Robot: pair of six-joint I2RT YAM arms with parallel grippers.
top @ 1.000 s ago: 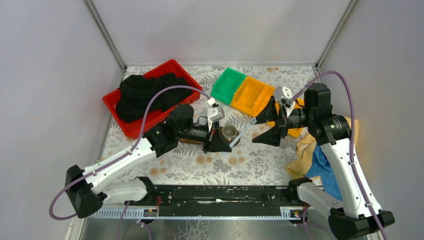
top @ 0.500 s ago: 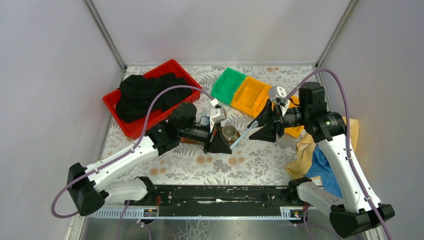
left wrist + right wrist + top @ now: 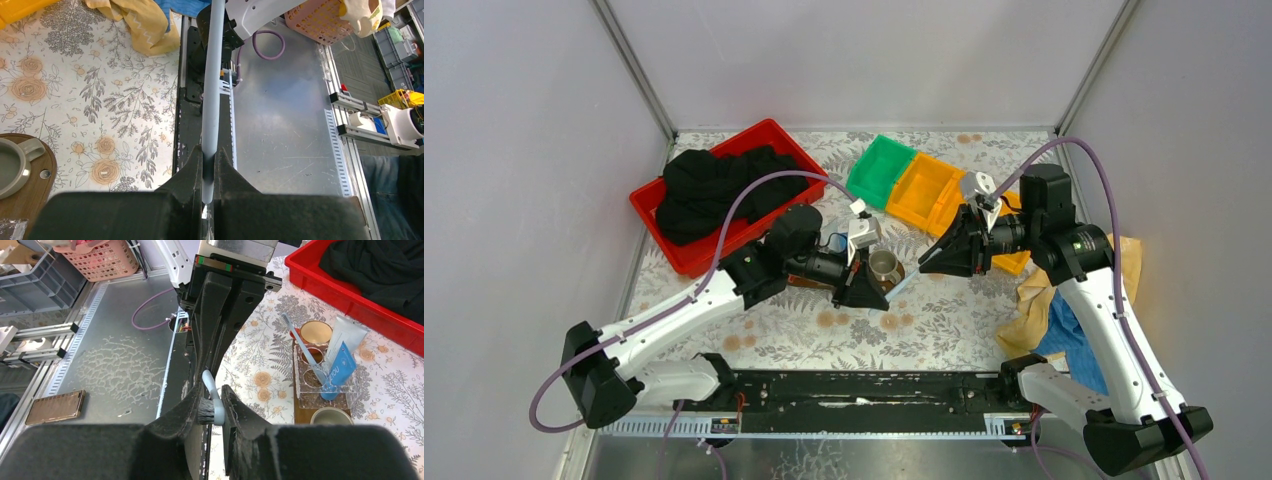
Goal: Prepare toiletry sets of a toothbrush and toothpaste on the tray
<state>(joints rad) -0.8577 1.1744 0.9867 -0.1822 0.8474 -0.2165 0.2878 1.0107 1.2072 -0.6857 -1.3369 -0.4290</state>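
A pale toothbrush (image 3: 906, 276) spans the gap between my two grippers above the table. The left gripper (image 3: 209, 160) is shut on its handle (image 3: 212, 75). The right gripper (image 3: 211, 402) is closed onto its bristle head (image 3: 216, 407), bristles against one finger and the back against the other. Below lies the dark wooden tray (image 3: 300, 412), carrying a clear holder (image 3: 325, 382) with a second toothbrush (image 3: 302, 347), a whitish toothpaste tube (image 3: 347, 332) and a blue one (image 3: 342, 365). In the top view the left arm hides most of the tray.
A ceramic cup (image 3: 883, 264) stands on the tray beside the left gripper. A red crate (image 3: 769, 137) with black cloth sits at back left, a green bin (image 3: 881, 170) and an orange bin (image 3: 929, 188) at back centre. Yellow and blue cloths (image 3: 1049, 310) lie at right.
The right gripper closed its jaws around the bristle head. The left gripper kept its hold and barely shifted.
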